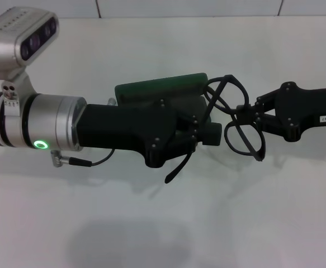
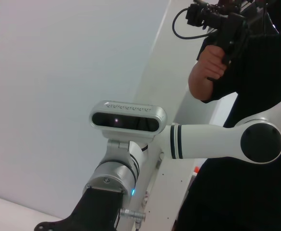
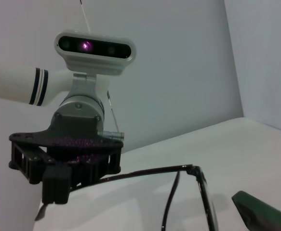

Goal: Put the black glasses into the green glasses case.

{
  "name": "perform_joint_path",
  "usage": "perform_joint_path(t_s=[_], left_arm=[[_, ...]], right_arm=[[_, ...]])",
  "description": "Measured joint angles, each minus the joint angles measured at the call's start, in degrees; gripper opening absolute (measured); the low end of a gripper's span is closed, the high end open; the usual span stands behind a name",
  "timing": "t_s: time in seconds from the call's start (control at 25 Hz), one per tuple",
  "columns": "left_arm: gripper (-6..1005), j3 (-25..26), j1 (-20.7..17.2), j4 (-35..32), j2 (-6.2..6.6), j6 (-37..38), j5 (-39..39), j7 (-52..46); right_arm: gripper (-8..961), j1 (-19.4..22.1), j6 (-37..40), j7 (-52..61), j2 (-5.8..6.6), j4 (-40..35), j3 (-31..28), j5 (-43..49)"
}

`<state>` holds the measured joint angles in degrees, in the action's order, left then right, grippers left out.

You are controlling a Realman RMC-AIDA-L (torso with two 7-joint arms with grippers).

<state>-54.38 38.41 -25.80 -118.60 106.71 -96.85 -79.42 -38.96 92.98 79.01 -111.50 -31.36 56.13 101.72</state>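
While the left gripper (image 1: 199, 134) clamps one arm of the black glasses (image 1: 242, 125), the right gripper (image 1: 246, 114) pinches the frame, steadying it at three o'clock of the green glasses case (image 1: 160, 88).

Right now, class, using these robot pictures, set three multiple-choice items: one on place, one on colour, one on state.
1. Where is the left gripper?
A. over the green glasses case
B. parked at the table's near edge
C. beyond the right arm

2. What colour is the ring light on the left arm?
A. red
B. green
C. blue

3. What is happening to the black glasses?
A. lying folded in the case
B. lying flat on the table
C. held by the right gripper

Answers:
1 A: the head view shows it covering the case's near side.
2 B: it glows green on the silver wrist.
3 C: the fingers close at the frame's bridge, one temple folded across the lenses.
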Motion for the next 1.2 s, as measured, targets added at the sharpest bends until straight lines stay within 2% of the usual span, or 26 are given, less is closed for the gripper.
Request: perform_joint_path(t_s=[0.16, 0.44, 0.84, 0.96, 1.2], left_arm=[[15, -0.02, -0.18, -0.01, -0.20, -0.26, -0.06, 1.45], [16, -0.21, -0.38, -0.14, -0.50, -0.34, -0.56, 8.16], [18, -0.20, -0.09, -0.04, -0.78, -0.36, -0.80, 8.92], [18, -0.19, -0.09, -0.04, -0.82, -0.36, -0.81, 8.91], [19, -0.19, -0.08, -0.04, -0.85, -0.36, -0.53, 8.76]], right_arm=[[68, -0.16, -0.27, 0.00, -0.60, -1.05, -0.28, -0.23], [68, -0.66, -0.30, 0.45, -0.85, -1.31, -0.46, -0.52], [68, -1.71, 0.24, 0.56, -1.83, -1.33, -0.40, -0.59], [68, -2.46, 0.72, 0.64, -2.68, -1.34, 0.13, -0.62], [68, -2.70, 2.35, 0.66, -3.35, -1.49, -0.18, -1.09]])
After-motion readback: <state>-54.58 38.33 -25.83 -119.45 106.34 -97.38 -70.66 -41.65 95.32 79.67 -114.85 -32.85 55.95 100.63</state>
